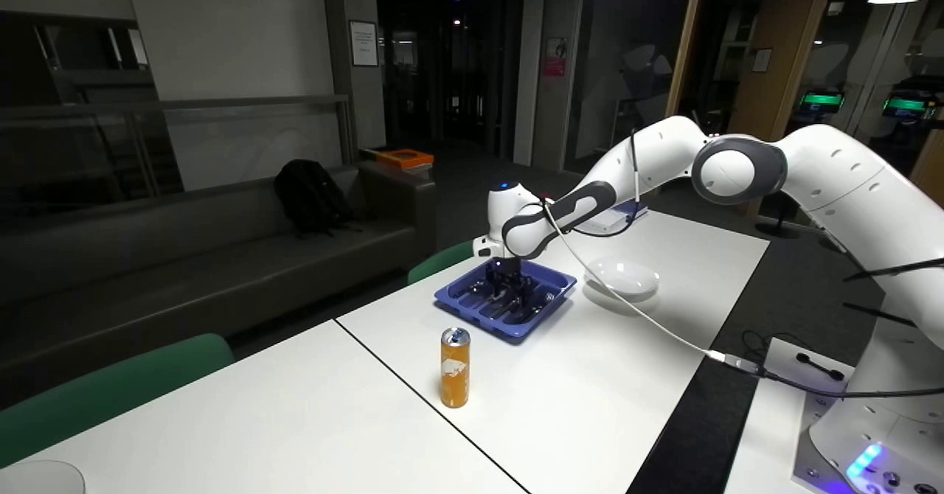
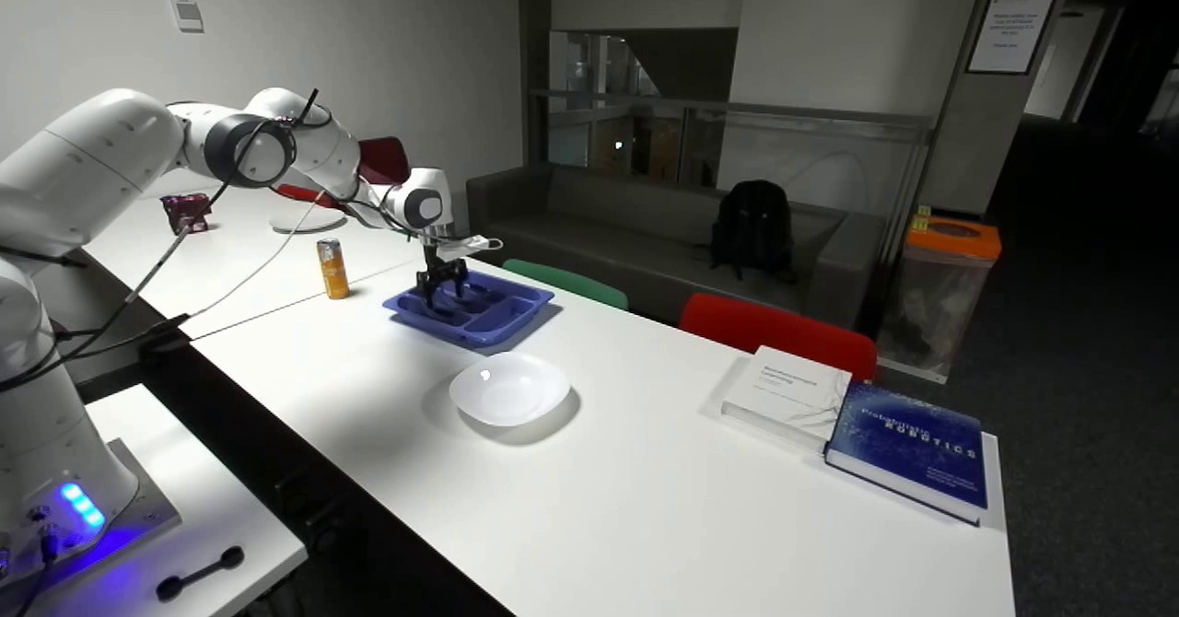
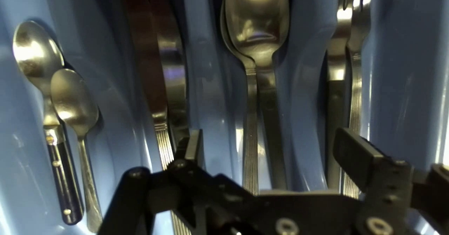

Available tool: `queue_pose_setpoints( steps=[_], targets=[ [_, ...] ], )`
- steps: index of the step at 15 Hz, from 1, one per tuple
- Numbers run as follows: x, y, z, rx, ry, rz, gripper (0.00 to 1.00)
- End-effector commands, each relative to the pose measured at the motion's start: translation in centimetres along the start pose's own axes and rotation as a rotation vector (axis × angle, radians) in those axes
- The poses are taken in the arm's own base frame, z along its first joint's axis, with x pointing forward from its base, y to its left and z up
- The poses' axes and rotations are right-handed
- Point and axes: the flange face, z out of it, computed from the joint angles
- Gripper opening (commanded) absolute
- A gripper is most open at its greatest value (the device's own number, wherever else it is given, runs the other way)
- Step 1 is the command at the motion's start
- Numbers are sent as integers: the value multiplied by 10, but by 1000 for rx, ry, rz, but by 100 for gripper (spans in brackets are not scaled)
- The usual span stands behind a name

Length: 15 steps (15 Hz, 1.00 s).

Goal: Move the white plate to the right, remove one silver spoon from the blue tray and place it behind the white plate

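Note:
The white plate (image 2: 509, 394) rests on the table beside the blue tray (image 2: 433, 323), and both also show in an exterior view: plate (image 1: 632, 276), tray (image 1: 478, 321). My gripper (image 1: 509, 291) points down into the tray. In the wrist view the gripper (image 3: 269, 147) stands open, with its fingers wide apart. Between them run the handles of two overlapping silver spoons (image 3: 257, 24) in a middle compartment, apart from both fingers. Two smaller spoons, a black-handled spoon (image 3: 35, 52) and a plain one (image 3: 72, 98), lie in the left compartment.
Knives (image 3: 172, 70) lie left of the spoon pair and forks (image 3: 338, 49) right of it, close to the fingers. An orange can (image 1: 455, 372) stands near the tray. A white book (image 2: 787, 391) and a blue book (image 2: 912, 447) lie at the table's end. A cable (image 1: 649, 321) hangs past the plate.

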Motion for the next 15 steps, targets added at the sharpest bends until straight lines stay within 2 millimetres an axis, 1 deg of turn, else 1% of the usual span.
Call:
queue_pose_setpoints(
  steps=[1,8,15],
  targets=[
    [-6,-4,-2,-30,-11,-1,100],
    [-11,-12,0,-22,-8,12,100],
    [-10,-22,16,-23,11,9,100]
  ],
)
